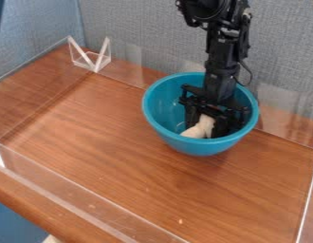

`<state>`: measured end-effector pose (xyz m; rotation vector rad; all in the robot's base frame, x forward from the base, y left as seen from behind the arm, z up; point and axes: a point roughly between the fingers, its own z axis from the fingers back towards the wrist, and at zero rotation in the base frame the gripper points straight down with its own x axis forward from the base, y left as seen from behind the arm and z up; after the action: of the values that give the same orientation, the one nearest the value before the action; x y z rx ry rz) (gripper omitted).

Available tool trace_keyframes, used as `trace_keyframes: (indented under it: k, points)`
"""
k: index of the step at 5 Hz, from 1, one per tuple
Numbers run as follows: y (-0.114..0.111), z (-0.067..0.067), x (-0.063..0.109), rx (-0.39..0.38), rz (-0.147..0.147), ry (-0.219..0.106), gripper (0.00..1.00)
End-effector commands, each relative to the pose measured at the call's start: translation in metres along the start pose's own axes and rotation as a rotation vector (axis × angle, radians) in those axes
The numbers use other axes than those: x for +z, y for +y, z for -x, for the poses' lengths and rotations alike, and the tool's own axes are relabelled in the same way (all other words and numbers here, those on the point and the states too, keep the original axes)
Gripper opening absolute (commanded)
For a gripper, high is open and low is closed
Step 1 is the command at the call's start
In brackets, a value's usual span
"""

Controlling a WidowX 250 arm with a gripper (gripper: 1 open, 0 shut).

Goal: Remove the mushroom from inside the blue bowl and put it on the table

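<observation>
The blue bowl (166, 121) stands on the table (108, 161) toward the back right. The black arm reaches straight down into it. My gripper (205, 118) is low inside the bowl, shut on the mushroom (197, 128), whose cream-white stem shows just below the fingers. The mushroom's cap is hidden behind the gripper. The stem end rests near the bowl's bottom.
Low clear plastic walls (32, 176) edge the table on the front and sides. A small clear plastic stand (89, 55) sits at the back left. A grey-blue wall rises behind the table.
</observation>
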<state>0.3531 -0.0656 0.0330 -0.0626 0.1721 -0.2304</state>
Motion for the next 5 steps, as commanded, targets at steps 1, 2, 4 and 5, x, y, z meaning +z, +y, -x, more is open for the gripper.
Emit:
trace_keyframes:
  k: [1,2,4,5]
  points:
    - [-0.0015,0.0008,0.0340,-0.023,0.000,-0.089,0.00]
    - [-0.0013,0.0023,0.0361,-0.029,0.003,-0.091,0.00]
    - [-0.0007,0.0054,0.0401,-0.039,0.011,-0.097,0.00]
    - [-0.0003,0.0069,0.0422,-0.043,0.014,-0.099,0.00]
